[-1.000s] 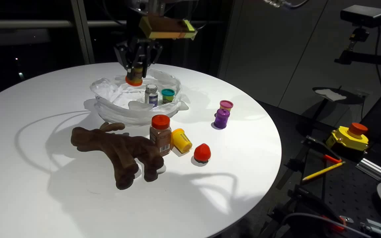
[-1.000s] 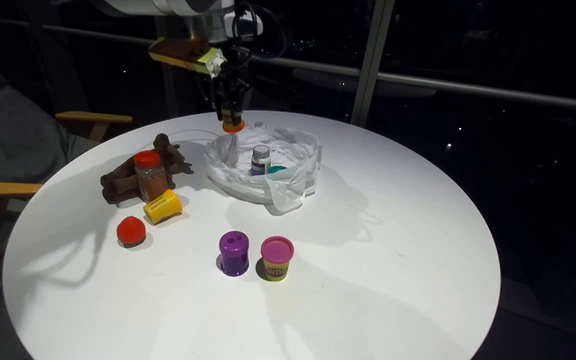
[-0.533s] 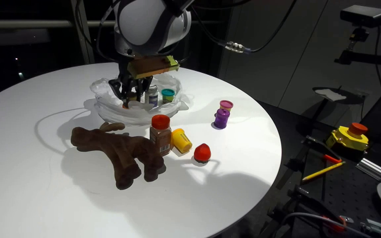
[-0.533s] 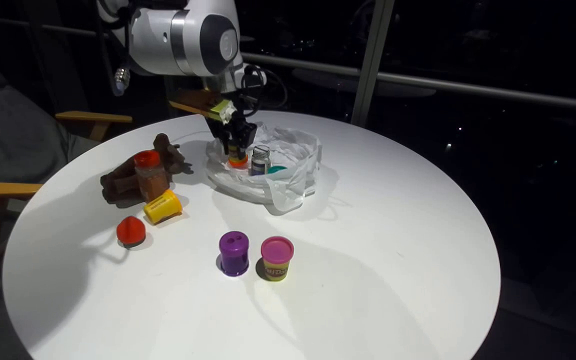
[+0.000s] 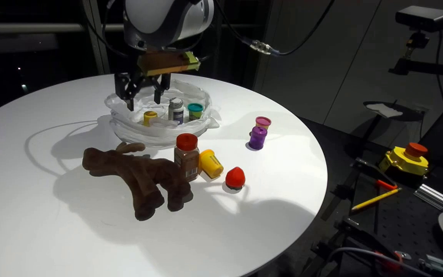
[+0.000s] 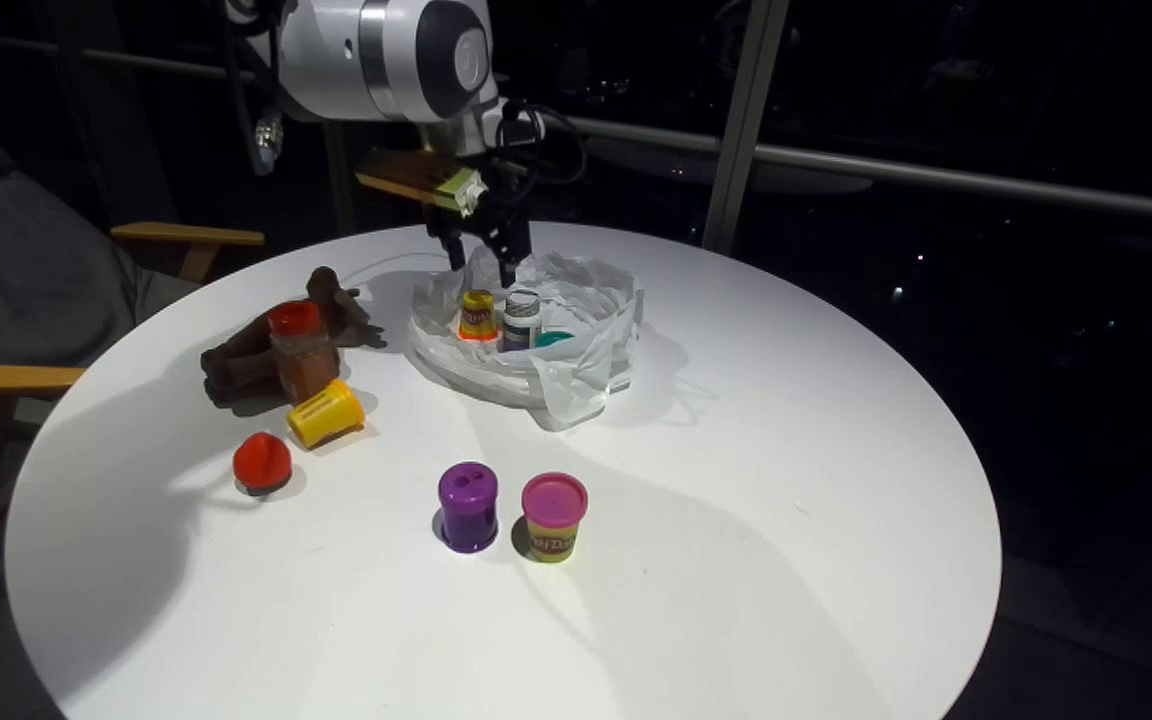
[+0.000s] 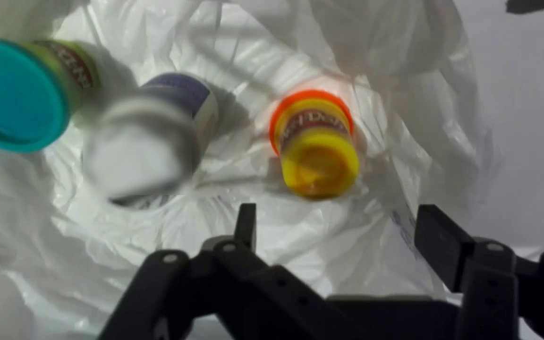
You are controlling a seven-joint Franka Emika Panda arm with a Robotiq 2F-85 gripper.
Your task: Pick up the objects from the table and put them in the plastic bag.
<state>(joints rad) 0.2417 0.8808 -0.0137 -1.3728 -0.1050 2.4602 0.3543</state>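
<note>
Over the plastic bag [image 6: 568, 390] hangs the claw [image 7: 338, 238], its jaws well apart; in the wrist view, wrinkled white film shows through the gap between them. The bag sits open on the round white worktop [image 6: 786, 600], its rim spread in a loose ring with one fold drooping outward over the side. Three objects stand inside it. Just below the claw and clear of it is an overturned tub [image 7: 317, 137], yellow — its orange lid underneath, its base upward. A white bottle [image 6: 521, 325] with a purple label stands upright beside it, between that tub and a teal-lidded tub [image 5: 195, 111].

The other objects are outside the bag. A brown plush toy [image 5: 137, 169] lies near it, long limbs extended, with a red-capped jar [image 5: 186, 158] upright just beside its legs — whether the two touch, the views do not settle. Next to the jar a yellow tub [image 6: 324, 415] rests on its side, and near that sits a red ball [image 6: 262, 463] with a pointed top. Well apart from these, a purple container [image 6: 468, 508] and a pink-lidded tub [image 6: 554, 515] stand just beside each other. The white robot arm [image 6: 336, 60] reaches down from above, a yellowish block [image 5: 167, 62] near its wrist in both exterior views. A grey chair [image 6: 16, 260] with wooden arms shows beside the worktop in an exterior view.
</note>
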